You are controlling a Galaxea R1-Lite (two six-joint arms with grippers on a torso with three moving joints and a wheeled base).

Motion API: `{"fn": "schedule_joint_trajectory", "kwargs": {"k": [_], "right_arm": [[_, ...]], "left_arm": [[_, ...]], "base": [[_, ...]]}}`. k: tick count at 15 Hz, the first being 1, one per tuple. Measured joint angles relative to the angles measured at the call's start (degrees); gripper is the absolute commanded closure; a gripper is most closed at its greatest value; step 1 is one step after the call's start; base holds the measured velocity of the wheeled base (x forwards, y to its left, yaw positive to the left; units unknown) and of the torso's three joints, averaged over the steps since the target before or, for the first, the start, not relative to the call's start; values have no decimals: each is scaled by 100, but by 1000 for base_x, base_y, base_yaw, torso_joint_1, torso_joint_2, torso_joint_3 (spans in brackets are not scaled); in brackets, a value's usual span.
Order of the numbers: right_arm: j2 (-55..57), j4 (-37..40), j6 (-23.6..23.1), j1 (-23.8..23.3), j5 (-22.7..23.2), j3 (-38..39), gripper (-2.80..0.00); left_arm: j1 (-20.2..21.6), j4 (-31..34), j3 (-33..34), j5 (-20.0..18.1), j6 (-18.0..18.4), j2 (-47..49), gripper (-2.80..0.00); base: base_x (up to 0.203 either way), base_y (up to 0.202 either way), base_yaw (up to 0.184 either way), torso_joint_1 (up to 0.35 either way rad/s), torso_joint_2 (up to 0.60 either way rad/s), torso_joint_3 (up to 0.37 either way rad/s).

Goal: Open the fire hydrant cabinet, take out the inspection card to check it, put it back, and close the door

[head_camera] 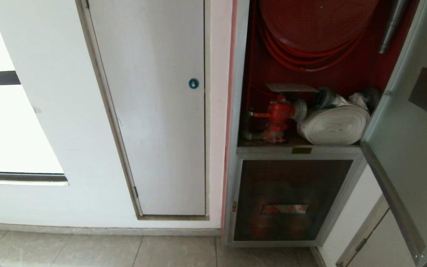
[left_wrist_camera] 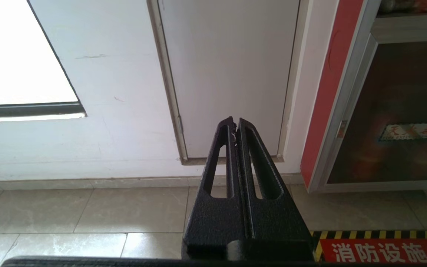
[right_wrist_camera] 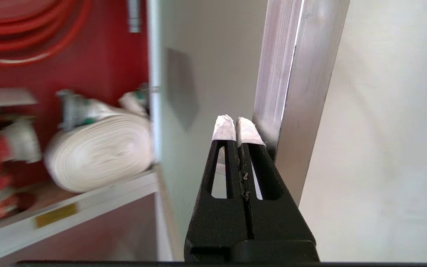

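Neither gripper shows in the head view, where the cabinet stands open beside a white door with a blue lock. Inside it, a red hose reel hangs above a shelf holding a red valve and, right of that, a white rolled hose. A flat white card rests above the valve. The door is swung out to the cabinet's right. In the left wrist view the left gripper is closed and empty, aimed at the white door's foot. In the right wrist view the right gripper, tips pressed together on nothing, sits close beside the door's aluminium frame.
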Motion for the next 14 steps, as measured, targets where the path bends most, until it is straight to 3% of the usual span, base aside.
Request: {"fn": "schedule_joint_trajectory", "kwargs": {"k": [7,14], "right_arm": [[-85,-7,17,-719,131,235,0],[128,-8,313,-1923,522,262,0]], "left_arm": [[0,-2,0,0,0,0,0],[0,-2,0,0,0,0,0]], "base": [[0,0,0,0,0,0],[0,0,0,0,0,0]]}}
